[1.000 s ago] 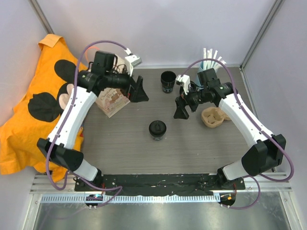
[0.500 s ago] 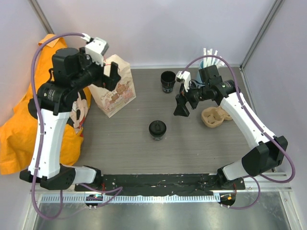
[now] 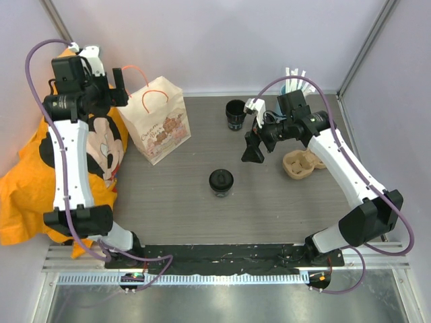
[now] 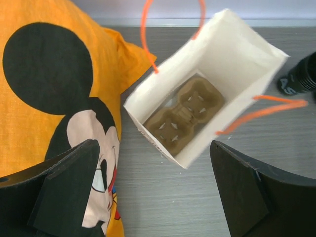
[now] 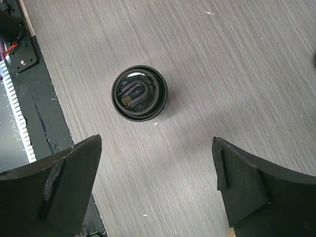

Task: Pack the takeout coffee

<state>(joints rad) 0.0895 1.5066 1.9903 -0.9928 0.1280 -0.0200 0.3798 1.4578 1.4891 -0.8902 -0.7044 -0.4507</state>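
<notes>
A lidded black takeout coffee (image 3: 221, 182) stands mid-table; in the right wrist view it (image 5: 139, 94) lies ahead of the jaws, apart from them. A second black cup (image 3: 236, 113), without a lid, stands at the back. My right gripper (image 3: 253, 149) (image 5: 155, 190) hangs open and empty, to the right of the lidded cup. The paper bag (image 3: 161, 124) with orange handles stands open at the back left. In the left wrist view the bag (image 4: 237, 59) holds a tan pulp tray (image 4: 182, 116). My left gripper (image 3: 116, 91) (image 4: 158, 197) is raised left of the bag, open and empty.
An orange Mickey Mouse cloth (image 3: 40, 168) (image 4: 54, 74) is heaped along the table's left side under the left arm. A second pulp tray (image 3: 300, 163) lies at the right. A light blue cup of straws (image 3: 296, 84) stands behind the right arm.
My left arm has swung up and back to the far left, uncovering the paper bag. The right gripper has barely shifted. Both grippers stay open.
</notes>
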